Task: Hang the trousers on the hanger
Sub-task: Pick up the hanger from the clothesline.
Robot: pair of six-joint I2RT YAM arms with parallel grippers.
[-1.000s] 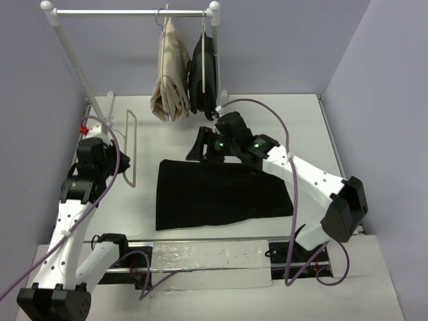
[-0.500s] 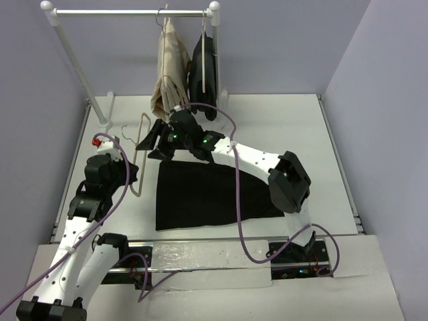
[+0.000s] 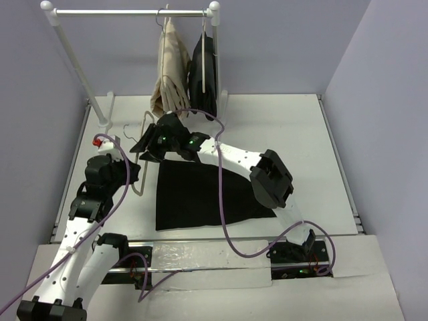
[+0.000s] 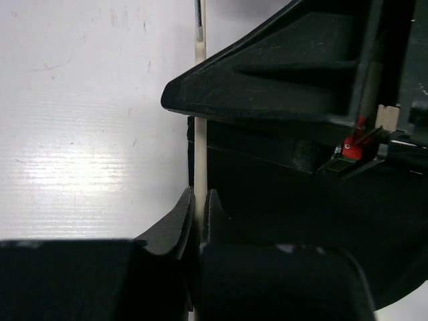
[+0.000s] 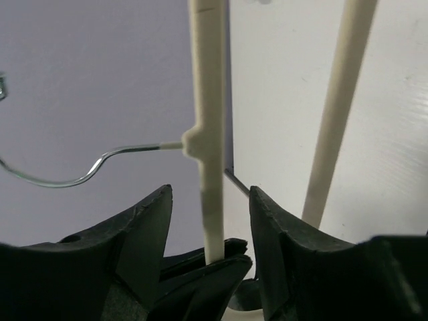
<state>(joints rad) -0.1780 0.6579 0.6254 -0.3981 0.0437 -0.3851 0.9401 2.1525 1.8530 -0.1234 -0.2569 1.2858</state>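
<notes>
From overhead you see the black trousers [image 3: 200, 194] lying flat mid-worktop, not on the white hanger [image 3: 140, 180], which sits just off their 9 o'clock edge with both arms reaching to it. That view hides the grip.

Your left wrist camera shows it. The left jaws are pinched tight on the hanger's cream bar, with the right arm's black housing close at 2 o'clock.

Your right wrist camera shows the right jaws spread either side of the bar with daylight on both sides. They grip nothing, and the wire hook [image 5: 67, 177] curls away at 9 o'clock.

The white worktop [image 3: 287, 127] is smooth. At 12 o'clock a clothes rail [image 3: 127, 12] carries beige trousers [image 3: 170, 80] and a black garment [image 3: 204, 73], and the lilac walls [image 3: 281, 47] stand around it.
</notes>
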